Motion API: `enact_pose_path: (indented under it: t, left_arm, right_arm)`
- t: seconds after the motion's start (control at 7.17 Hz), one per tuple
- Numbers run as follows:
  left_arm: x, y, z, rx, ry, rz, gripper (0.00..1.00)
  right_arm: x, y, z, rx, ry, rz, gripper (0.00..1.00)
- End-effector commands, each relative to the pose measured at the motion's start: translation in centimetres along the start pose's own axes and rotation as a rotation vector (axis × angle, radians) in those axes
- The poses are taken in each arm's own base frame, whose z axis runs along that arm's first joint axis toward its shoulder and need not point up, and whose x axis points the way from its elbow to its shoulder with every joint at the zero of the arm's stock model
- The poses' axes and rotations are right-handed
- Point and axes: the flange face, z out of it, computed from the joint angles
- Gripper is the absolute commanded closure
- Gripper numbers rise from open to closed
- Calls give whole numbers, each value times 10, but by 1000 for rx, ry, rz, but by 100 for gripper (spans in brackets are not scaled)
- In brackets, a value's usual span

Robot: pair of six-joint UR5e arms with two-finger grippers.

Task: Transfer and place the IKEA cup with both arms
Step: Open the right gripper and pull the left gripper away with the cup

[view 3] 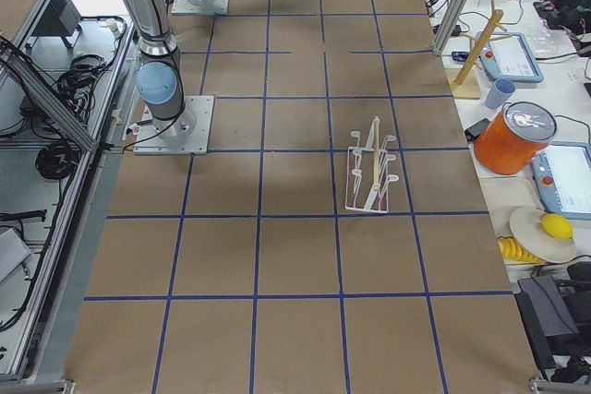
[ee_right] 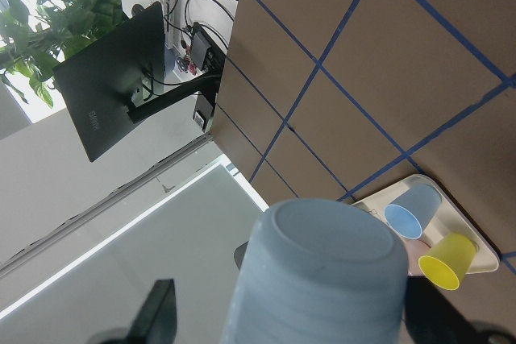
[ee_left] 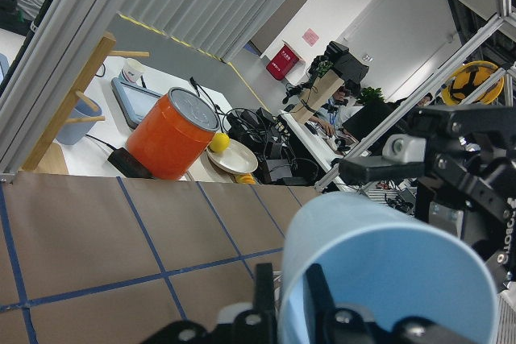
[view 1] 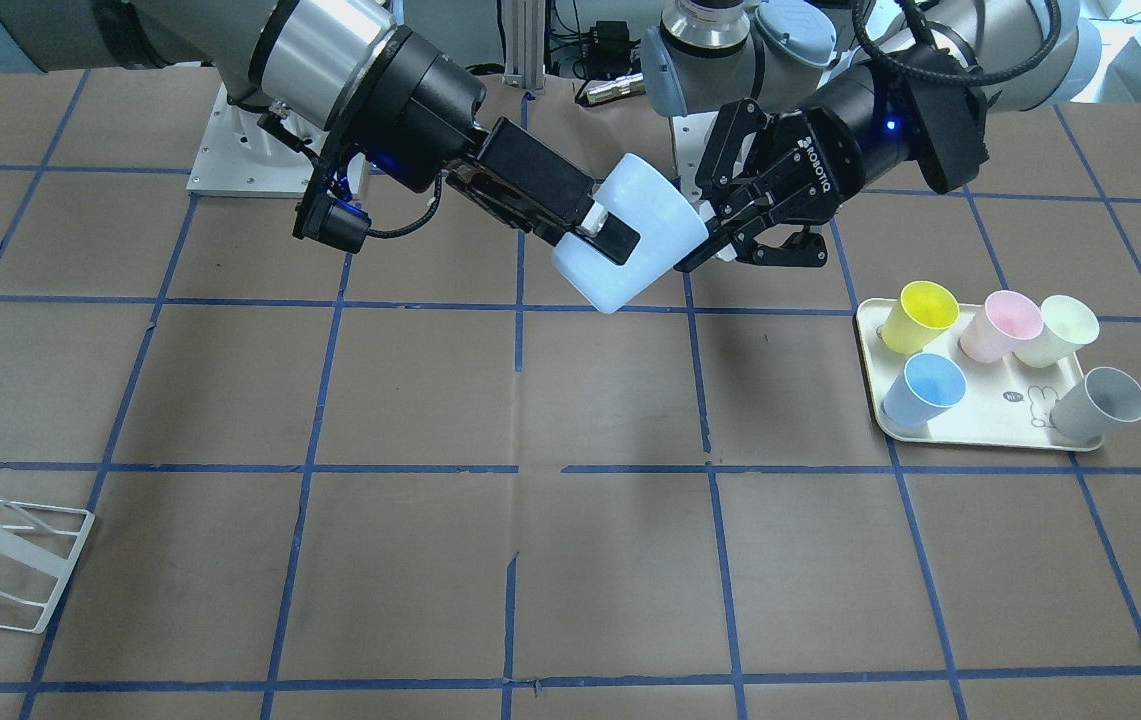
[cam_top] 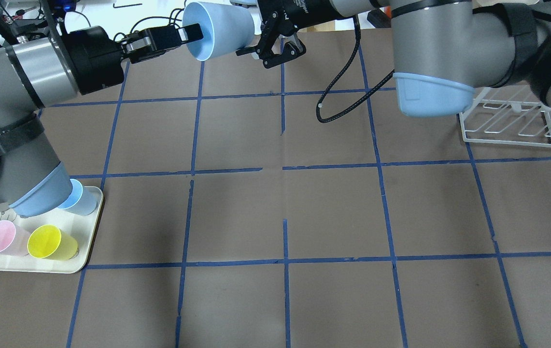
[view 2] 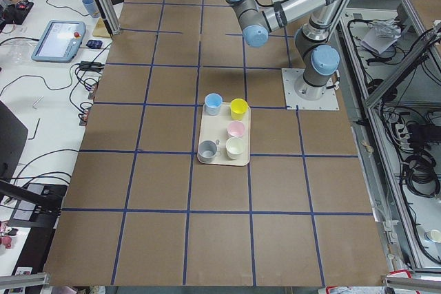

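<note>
Gripping cup by rim with left pincer, right pincer open astride base; risks dropping if released early.

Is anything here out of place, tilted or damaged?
Nothing stands out. The left gripper holds the blue cup sideways in the air by its rim, the right gripper is open around its base, and the cups on the tray stand upright.

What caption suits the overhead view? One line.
Left gripper pinches the IKEA cup by its rim; open right gripper hovers at its base.
</note>
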Motion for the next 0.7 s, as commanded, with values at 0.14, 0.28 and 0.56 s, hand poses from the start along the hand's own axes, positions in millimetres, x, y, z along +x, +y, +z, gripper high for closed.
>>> enact_pose_path:
  t: [0.14,0.28,0.56]
  left_arm:
    - [3,-2,-3,4,1,3,88]
    - [1,-10,-9,20,-25,6,88]
    - [-22,-27,-40,45,-105,-91,88]
  right_arm:
    - [-1,-14,-7,24,-4,23,0]
    - [-2,-22,-13,37,-9,33,0]
    - [-4,-44,-32,36,-38,58,0]
